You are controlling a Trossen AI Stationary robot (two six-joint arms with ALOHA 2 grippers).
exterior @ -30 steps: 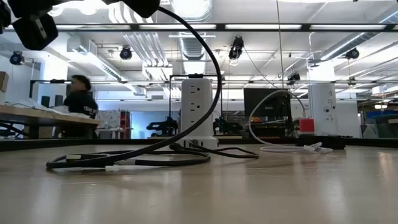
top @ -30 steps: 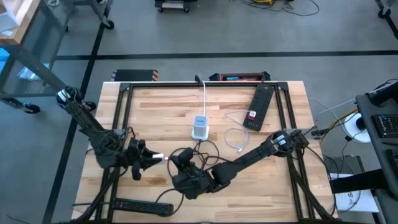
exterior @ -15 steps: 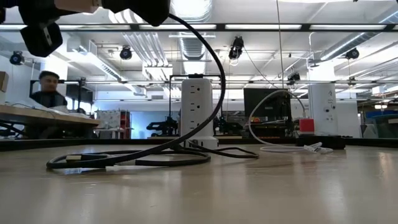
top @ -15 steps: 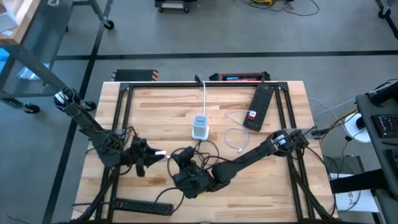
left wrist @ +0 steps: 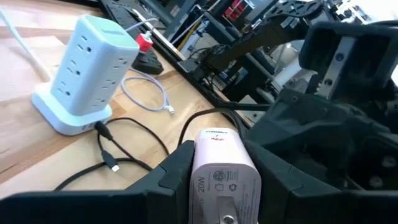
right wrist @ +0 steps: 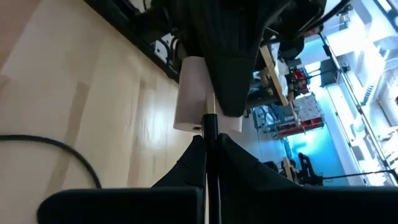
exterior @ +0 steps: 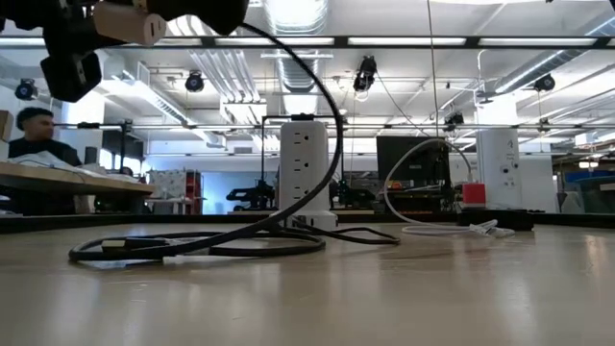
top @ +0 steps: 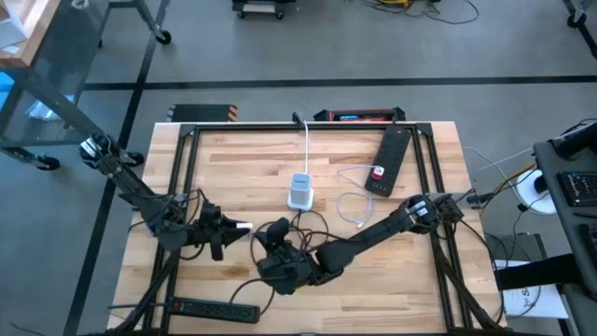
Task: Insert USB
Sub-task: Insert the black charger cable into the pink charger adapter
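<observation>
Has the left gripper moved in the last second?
Yes. In the high view the left gripper, holding the white charger, has shifted right, toward the right gripper, relative to the white power tower.

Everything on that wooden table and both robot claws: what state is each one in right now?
Left gripper: shut on white wall charger, held above the table.
Right gripper: shut on thin black cable plug, tip at the charger's face.
White power tower: upright, white cord attached.
White cable: one end plugged into the red charger, other end free.
Black cable: coiled on the table.
Black power strip: lying flat.
</observation>
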